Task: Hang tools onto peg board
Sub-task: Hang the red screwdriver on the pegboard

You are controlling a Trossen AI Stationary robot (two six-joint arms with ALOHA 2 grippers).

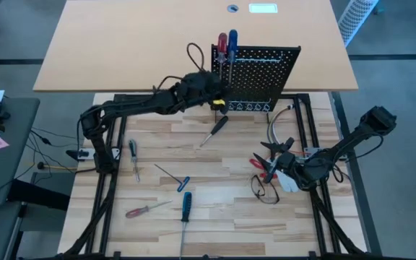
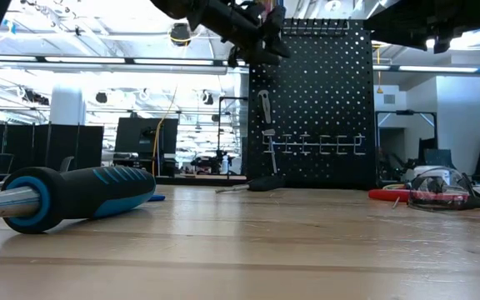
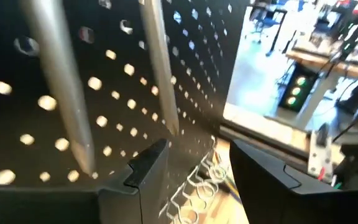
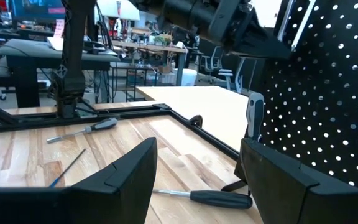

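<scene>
The black peg board (image 1: 266,72) stands upright at the table's far side, with ring holders (image 2: 315,148) along its bottom. A red-handled (image 1: 222,45) and a blue-handled screwdriver (image 1: 232,40) hang at its left end; their steel shafts (image 3: 160,68) show in front of the holes. My left gripper (image 1: 221,90) is open and empty (image 3: 197,171) close to the board's left part, just short of the shafts. My right gripper (image 1: 271,153) is open and empty (image 4: 197,174) well above the table's right, over red-handled pliers (image 1: 262,167). A black-handled screwdriver (image 1: 215,130) lies before the board.
More screwdrivers lie on the table's left half: a blue-handled one (image 1: 132,152), a thin blue one (image 1: 173,178), a red one (image 1: 139,211) and a blue-black one (image 1: 185,206) near the front edge. Safety glasses (image 1: 266,191) and a white glove (image 1: 289,180) lie below my right gripper.
</scene>
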